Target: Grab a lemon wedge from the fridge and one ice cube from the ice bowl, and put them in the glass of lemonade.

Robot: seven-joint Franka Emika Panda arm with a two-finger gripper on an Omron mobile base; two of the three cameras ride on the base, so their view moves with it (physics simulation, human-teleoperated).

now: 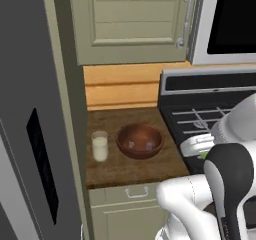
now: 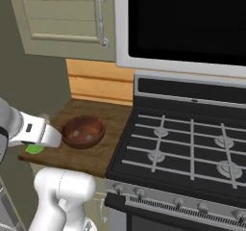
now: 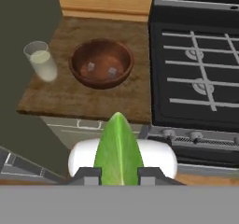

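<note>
The fingers (image 3: 118,175) were closed on the wedge (image 3: 118,148), which stuck up green between the two tips, held in the air in front of the worktop (image 3: 70,99). On the worktop the glass (image 3: 41,61) stood near the left edge, just beside the bowl (image 3: 101,62) and apart from it. Two ice cubes (image 3: 112,71) lay in the bowl. The stove (image 3: 200,73) stood to its right, the fridge (image 1: 30,109) to the left.
</note>
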